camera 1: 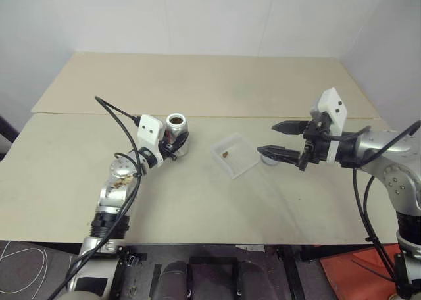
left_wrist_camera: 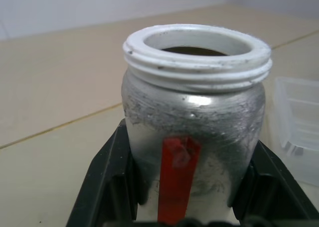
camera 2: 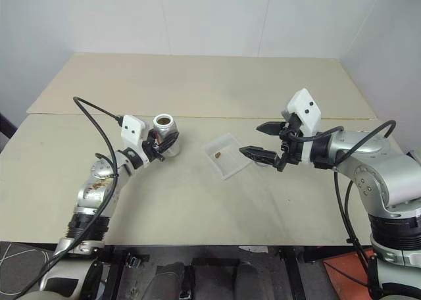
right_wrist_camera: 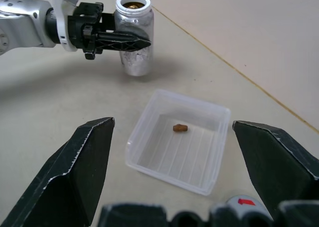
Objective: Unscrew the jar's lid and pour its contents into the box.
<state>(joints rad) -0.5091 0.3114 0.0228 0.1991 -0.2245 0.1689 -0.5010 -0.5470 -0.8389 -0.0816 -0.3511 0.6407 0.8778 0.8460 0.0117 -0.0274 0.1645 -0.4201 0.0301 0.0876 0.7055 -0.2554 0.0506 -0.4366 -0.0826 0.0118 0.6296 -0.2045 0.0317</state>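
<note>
Pale tabletop [camera 1: 197, 201]: your left gripper [camera 1: 172, 145] pinches the uncapped jar [camera 1: 176, 135] upright beside the box [camera 1: 235, 154], one brown bit [right_wrist_camera: 180, 128] inside. Your right gripper [camera 1: 273, 138] hovers spread above the lid [right_wrist_camera: 242, 205].

Jar [camera 1: 176, 134] upright, uncapped; lid [right_wrist_camera: 242, 205] beside box [camera 1: 235, 154].

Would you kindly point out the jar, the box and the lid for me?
jar [right_wrist_camera: 135, 43], right wrist view, on its silvery side wall.
box [right_wrist_camera: 219, 118], right wrist view, on its far corner rim.
lid [right_wrist_camera: 242, 203], right wrist view, on its grey top.
</note>
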